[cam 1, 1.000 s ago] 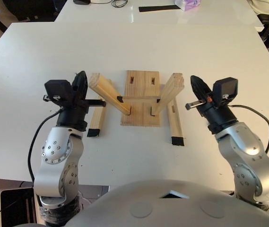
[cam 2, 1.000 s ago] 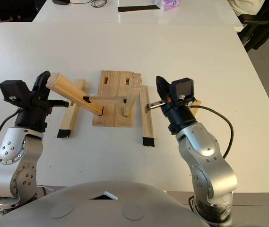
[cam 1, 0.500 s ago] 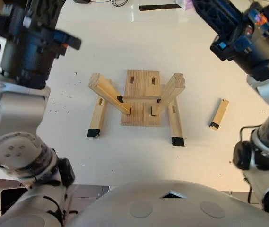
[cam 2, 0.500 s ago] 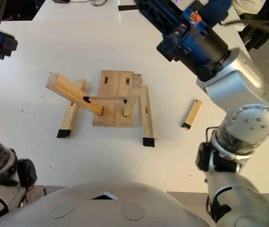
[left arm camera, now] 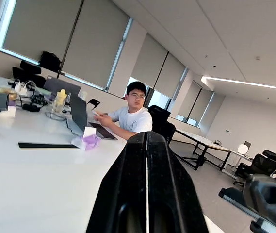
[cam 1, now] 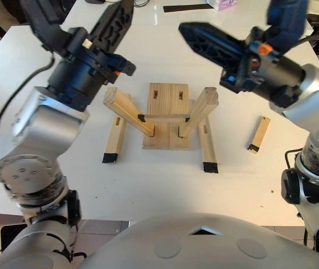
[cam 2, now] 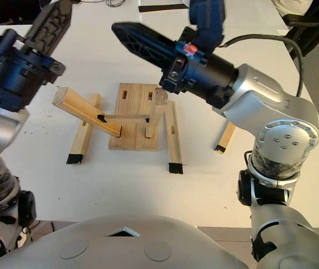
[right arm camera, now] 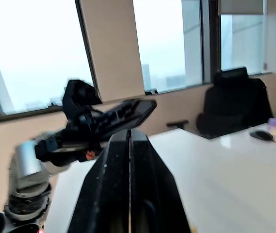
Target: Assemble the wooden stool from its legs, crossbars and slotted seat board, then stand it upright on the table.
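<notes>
The slotted seat board lies flat mid-table. Two legs stand tilted in it, one leaning left, one leaning right, joined by a thin crossbar. Two more legs lie flat beside the board, left and right. A short crossbar lies alone farther right. My left gripper is shut and empty, raised high above the board's left side. My right gripper is also shut and empty, high above the board's far right, pointing towards the left one. Their closed fingers aim out over the room.
The white table has free room in front of and around the parts. A second table behind carries a black strip, a tissue pack and cables. Office chairs stand at the back corners.
Both arms have risen from lower down beside the stool parts to high above the table and swung inward. The short crossbar at the right is uncovered. The wooden parts have not moved.
</notes>
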You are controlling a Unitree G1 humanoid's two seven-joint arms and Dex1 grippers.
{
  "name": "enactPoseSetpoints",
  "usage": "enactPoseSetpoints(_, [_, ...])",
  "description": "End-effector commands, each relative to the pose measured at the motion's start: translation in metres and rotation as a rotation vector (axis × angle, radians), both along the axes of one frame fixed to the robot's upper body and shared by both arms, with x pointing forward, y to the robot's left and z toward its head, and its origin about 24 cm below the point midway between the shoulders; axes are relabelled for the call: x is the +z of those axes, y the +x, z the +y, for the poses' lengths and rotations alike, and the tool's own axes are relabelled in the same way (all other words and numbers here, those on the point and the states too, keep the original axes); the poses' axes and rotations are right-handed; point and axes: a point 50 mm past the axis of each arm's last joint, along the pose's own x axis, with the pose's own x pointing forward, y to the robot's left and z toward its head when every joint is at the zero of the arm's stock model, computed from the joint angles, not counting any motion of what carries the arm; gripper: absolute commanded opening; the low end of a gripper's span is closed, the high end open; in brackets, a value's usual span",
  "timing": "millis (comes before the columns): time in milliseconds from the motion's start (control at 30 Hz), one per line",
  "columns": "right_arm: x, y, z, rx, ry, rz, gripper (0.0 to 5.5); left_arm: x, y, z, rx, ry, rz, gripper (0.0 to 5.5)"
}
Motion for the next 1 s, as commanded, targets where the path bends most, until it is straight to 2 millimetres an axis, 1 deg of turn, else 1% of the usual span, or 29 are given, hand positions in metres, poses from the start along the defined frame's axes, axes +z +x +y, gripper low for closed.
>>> enactPoseSetpoints(33, [0.009, -0.008, -0.001, 0.027, 0.048, 0.003, 0.01, 0.012, -0.006, -0.004, -0.081, 0.039, -0.013, 0.00])
enactPoseSetpoints(100, [0.003, -0.007, 0.003, 0.025, 0.020, 0.017, 0.01, 0.007, -0.005, -0.003, -0.074, 0.075, 0.023, 0.00])
enactPoseSetpoints(167, [-0.005, -0.006, 0.004, 0.011, -0.006, 0.041, 0.01, -0.004, -0.004, -0.001, -0.069, 0.086, 0.079, 0.00])
enactPoseSetpoints(233, [-0.020, -0.003, 0.007, -0.016, -0.064, 0.072, 0.01, -0.024, -0.003, 0.003, -0.048, 0.124, 0.160, 0.00])
enactPoseSetpoints(333, [-0.061, 0.004, 0.009, -0.087, -0.228, 0.141, 0.01, -0.078, 0.001, 0.015, 0.007, 0.179, 0.374, 0.00])
enactPoseSetpoints(367, [-0.070, 0.004, 0.010, -0.096, -0.258, 0.151, 0.01, -0.092, 0.001, 0.017, 0.015, 0.179, 0.421, 0.00])
enactPoseSetpoints(400, [-0.075, 0.004, 0.010, -0.099, -0.267, 0.152, 0.01, -0.099, 0.002, 0.017, 0.017, 0.179, 0.436, 0.00])
enactPoseSetpoints(433, [-0.076, 0.004, 0.011, -0.096, -0.263, 0.147, 0.01, -0.100, 0.003, 0.015, 0.013, 0.155, 0.426, 0.00])
enactPoseSetpoints(533, [-0.068, 0.005, 0.010, -0.094, -0.228, 0.116, 0.01, -0.085, 0.007, 0.005, -0.010, 0.075, 0.337, 0.00])
enactPoseSetpoints(633, [-0.055, 0.010, 0.007, -0.115, -0.183, 0.068, 0.01, -0.068, 0.010, 0.002, -0.011, 0.037, 0.242, 0.00])
enactPoseSetpoints(700, [-0.036, 0.012, 0.006, -0.112, -0.091, 0.030, 0.01, -0.044, 0.011, 0.004, -0.005, -0.033, 0.133, 0.00])
enactPoseSetpoints(800, [-0.007, 0.009, 0.003, -0.073, 0.042, -0.002, 0.01, -0.004, 0.007, 0.009, -0.012, -0.142, -0.034, 0.00])
enactPoseSetpoints(867, [0.005, 0.004, 0.000, -0.052, 0.090, -0.007, 0.01, 0.015, 0.003, 0.012, -0.034, -0.173, -0.104, 0.00])
enactPoseSetpoints(900, [0.007, 0.003, 0.000, -0.039, 0.103, -0.002, 0.01, 0.019, 0.001, 0.013, -0.041, -0.168, -0.115, 0.00])
enactPoseSetpoints(933, [0.007, 0.002, 0.001, -0.029, 0.106, 0.007, 0.01, 0.019, 0.002, 0.014, -0.041, -0.153, -0.108, 0.00])
enactPoseSetpoints(967, [0.005, 0.001, 0.002, -0.024, 0.093, 0.019, 0.01, 0.015, 0.003, 0.015, -0.040, -0.140, -0.081, 0.00])
enactPoseSetpoints(1000, [-0.002, 0.001, 0.003, -0.028, 0.055, 0.037, 0.01, 0.004, 0.007, 0.015, -0.032, -0.114, -0.023, 0.00])
